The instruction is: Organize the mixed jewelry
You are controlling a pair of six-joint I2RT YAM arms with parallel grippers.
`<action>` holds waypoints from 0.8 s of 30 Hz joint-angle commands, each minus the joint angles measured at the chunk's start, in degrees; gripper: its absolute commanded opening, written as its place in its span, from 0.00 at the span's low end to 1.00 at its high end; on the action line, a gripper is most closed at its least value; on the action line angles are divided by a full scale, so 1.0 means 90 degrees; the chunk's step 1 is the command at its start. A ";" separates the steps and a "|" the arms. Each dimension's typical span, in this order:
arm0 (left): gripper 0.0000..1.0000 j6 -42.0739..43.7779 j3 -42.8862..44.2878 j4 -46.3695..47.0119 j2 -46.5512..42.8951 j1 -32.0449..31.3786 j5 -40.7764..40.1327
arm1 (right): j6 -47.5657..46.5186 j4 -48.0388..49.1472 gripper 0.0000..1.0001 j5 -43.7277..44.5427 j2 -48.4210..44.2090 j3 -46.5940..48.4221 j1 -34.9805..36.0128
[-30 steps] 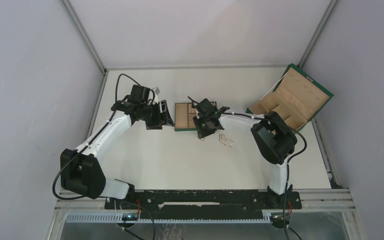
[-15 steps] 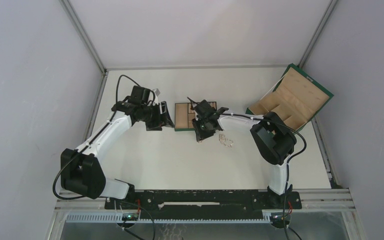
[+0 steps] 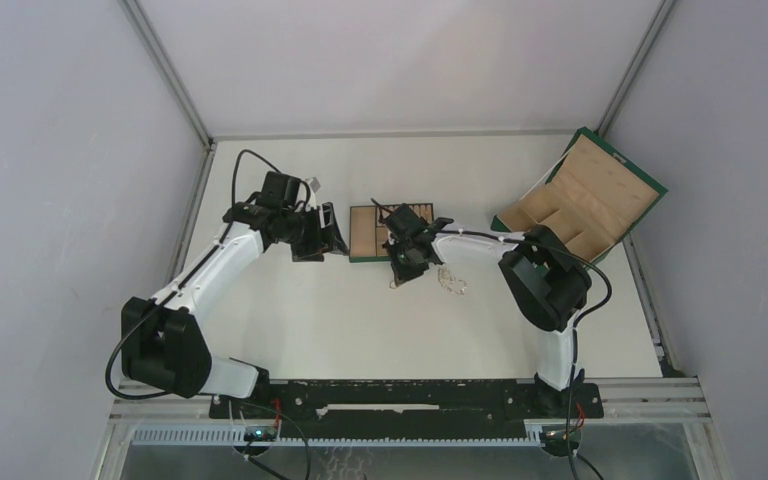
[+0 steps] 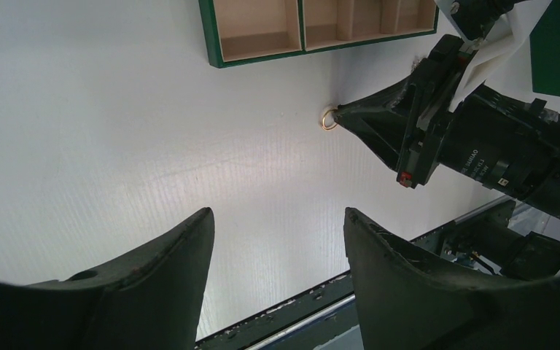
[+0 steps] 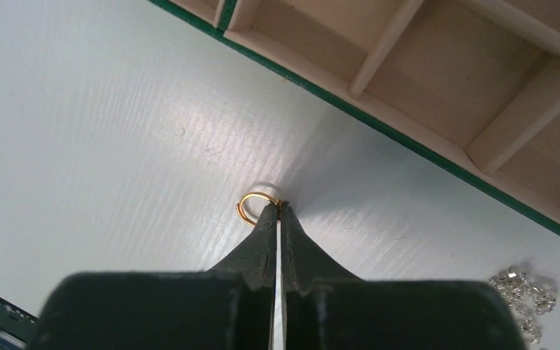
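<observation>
My right gripper (image 5: 278,208) is shut, its tips pinching a small thin gold ring (image 5: 251,204) at the white table surface, just in front of the tan compartmented tray (image 5: 408,149). From above, the right gripper (image 3: 397,282) is near the middle of the tray's front edge. The ring also shows in the left wrist view (image 4: 328,119), at the right gripper's tip. The silvery chain tangle (image 3: 451,281) lies on the table to its right, and also shows in the right wrist view (image 5: 526,293). My left gripper (image 3: 332,238) is open and empty, left of the tray. I see no second ring.
The tray (image 3: 364,238) has green edges and empty tan compartments. A large green box with tan lining (image 3: 585,195) leans open at the back right. The table's front rail (image 4: 313,306) runs behind the left fingers.
My right gripper has shifted slightly toward the near side, its tips staying low at the table. The left arm has not moved.
</observation>
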 commanded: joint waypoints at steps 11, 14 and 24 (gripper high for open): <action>0.68 0.0203 -0.0758 0.0819 -0.0257 -0.0033 0.2325 | 0.1043 0.0317 0.00 0.0330 -0.1290 0.0173 -0.0120; 0.65 -0.0238 -0.1210 0.1602 -0.0412 -0.0046 0.2789 | 0.1364 0.0543 0.00 0.0070 -0.1466 0.0174 -0.0198; 0.58 -0.1832 -0.1735 0.3507 -0.0390 -0.0053 0.3095 | 0.1709 0.1017 0.00 -0.0845 -0.1598 0.0173 -0.0312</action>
